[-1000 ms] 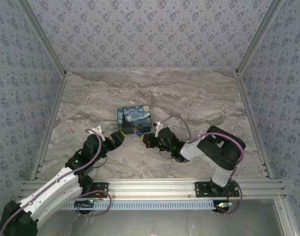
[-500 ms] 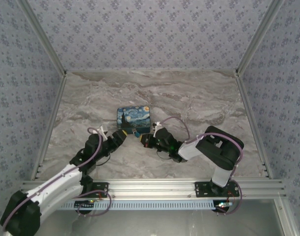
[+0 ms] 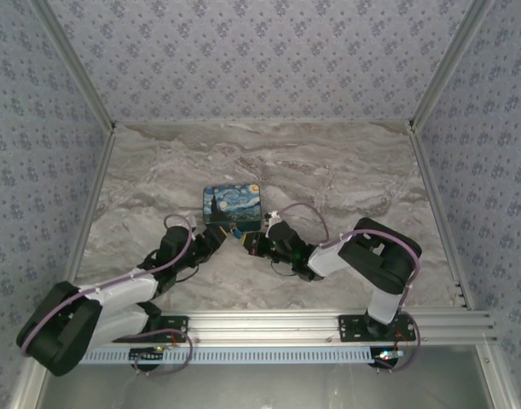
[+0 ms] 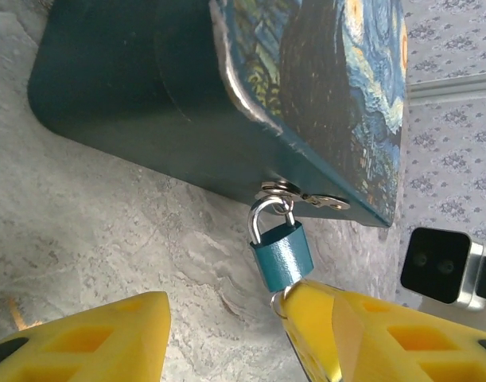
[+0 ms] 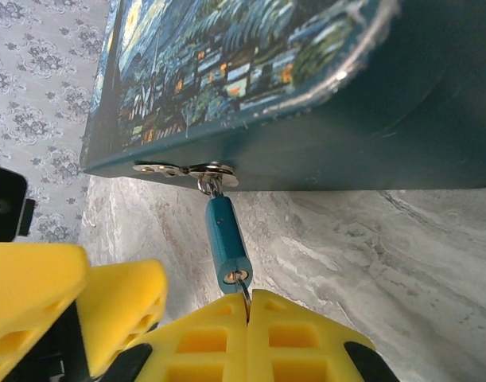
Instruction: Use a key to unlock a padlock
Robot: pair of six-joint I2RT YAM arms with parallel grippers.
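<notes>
The tiny teal padlock hangs by its silvery shackle from the hasp on the front of the starry-night tin box. My right gripper is shut on the key. The key's thin blade sits in the keyhole at the padlock's lower end. My left gripper is open just short of the padlock. One yellow finger is well to its left and the other side is close beside the lock's bottom. In the top view both grippers meet at the padlock.
The box stands on the marble tabletop, ringed by patterned walls and metal rails. The right wrist's black camera housing is close on the left gripper's right. Open marble lies behind and to both sides of the box.
The left arm has stretched low and forward, bringing its open gripper to the padlock from the left. The right gripper has stayed almost still with the key.
</notes>
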